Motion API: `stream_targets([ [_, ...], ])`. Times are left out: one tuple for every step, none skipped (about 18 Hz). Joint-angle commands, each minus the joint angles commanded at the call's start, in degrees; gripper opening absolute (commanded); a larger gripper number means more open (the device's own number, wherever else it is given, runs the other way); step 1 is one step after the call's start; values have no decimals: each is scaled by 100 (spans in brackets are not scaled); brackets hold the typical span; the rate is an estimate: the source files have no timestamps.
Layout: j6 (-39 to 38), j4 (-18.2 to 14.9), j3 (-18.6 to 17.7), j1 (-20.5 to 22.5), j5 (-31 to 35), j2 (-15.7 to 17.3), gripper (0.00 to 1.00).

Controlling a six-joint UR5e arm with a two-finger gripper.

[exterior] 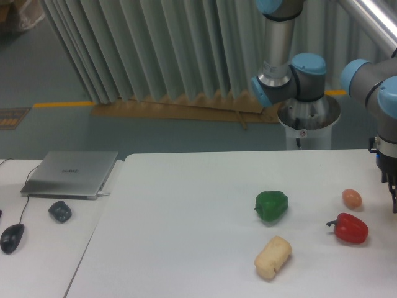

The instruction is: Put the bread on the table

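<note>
- The bread lies on the white table, near the front edge, just in front of the green pepper and apart from it.
- Its long axis runs diagonally, from the near-left end up to the far-right end.
- The gripper is at the right border of the view and mostly cut off; from it, the bread lies well to the left and nearer to the camera.
- Between them rest the red pepper and the small orange ball, so a straight low path would meet them.
- The fingers are almost out of the picture, and I cannot tell if they are released or clenched; nothing is seen between them.
- The arm's wrist hangs vertical above the table's right side, with the grey base column behind.
- I judge the bread already rests on the table.
</note>
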Motion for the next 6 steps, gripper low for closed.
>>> stream_targets([
  [0,0,0,0,-44,9,100],
  [-9,0,0,9,-131,17,100],
  [-9,0,9,9,-132,18,100],
  [-9,0,9,9,-132,18,100],
  [-9,0,9,9,-132,18,100],
  [-9,0,9,9,-132,18,100],
])
